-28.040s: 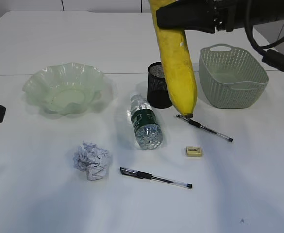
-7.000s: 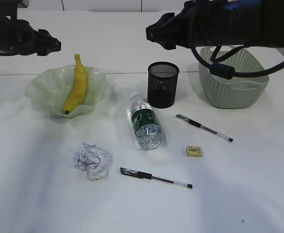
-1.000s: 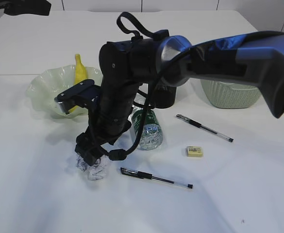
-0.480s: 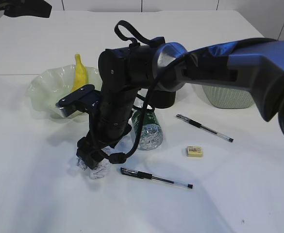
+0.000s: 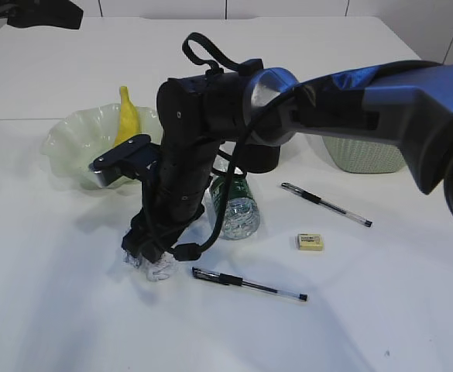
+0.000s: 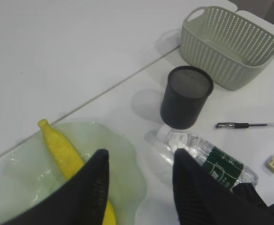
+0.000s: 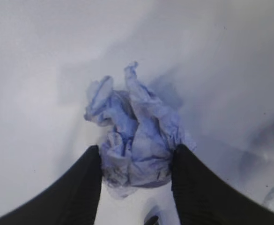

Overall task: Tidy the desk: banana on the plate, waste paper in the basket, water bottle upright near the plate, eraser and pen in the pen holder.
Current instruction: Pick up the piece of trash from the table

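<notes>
Right arm reaches across from the right edge of the exterior view, past the middle, its dark wrist section angled steeply downward to the tabletop. Right gripper [image 5: 150, 254] sits low at the surface — both black fingers [image 7: 83, 187] flank the crumpled waste paper [image 7: 136, 140] and are closing, not yet shut on it. Left arm is raised at the upper left corner, only partly in view. Left gripper [image 6: 139, 187] hangs well above the table — fingers parted, nothing between them.
</notes>
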Available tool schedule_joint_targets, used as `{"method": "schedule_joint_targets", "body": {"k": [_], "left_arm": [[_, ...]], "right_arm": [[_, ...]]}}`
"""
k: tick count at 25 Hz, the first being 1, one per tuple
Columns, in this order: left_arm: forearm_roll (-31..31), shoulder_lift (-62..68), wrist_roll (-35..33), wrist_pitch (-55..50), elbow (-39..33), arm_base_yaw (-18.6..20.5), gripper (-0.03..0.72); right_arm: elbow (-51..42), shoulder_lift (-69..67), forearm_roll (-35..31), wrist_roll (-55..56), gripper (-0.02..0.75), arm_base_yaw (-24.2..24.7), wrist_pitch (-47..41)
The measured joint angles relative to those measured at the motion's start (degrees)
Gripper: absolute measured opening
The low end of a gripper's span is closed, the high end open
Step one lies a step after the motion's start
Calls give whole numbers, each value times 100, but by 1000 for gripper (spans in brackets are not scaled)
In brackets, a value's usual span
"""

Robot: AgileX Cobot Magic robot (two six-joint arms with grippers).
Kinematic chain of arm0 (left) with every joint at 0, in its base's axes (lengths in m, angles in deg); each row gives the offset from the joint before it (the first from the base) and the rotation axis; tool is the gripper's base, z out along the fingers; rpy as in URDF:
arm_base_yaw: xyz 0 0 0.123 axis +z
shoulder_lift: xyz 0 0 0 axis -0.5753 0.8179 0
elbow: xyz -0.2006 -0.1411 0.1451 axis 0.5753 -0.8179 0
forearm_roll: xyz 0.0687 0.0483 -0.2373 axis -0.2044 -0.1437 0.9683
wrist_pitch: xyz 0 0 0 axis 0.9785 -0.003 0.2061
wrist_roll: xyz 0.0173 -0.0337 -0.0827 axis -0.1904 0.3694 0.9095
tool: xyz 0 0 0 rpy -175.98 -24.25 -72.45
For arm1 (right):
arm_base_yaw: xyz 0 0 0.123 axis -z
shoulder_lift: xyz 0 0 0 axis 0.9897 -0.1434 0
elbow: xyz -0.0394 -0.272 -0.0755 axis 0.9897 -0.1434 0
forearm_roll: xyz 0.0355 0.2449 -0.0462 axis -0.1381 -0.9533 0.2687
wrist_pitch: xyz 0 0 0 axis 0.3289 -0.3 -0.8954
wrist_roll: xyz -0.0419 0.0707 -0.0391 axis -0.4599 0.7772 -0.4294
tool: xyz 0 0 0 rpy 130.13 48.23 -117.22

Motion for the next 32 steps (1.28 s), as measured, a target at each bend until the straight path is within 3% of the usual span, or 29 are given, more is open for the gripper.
{"method": "schedule_joint_targets", "body": {"k": [11,16,32], "left_arm": [[0,0,8,-85,0,0,317],[57,0,8,-114,0,0,317],[67,0,21,-261,0,0,317]], "right_arm": [[0,0,0,-10,166,0,166],[0,0,0,-10,34,0,166],[356,0,-7,53,15,0,-302]]}}
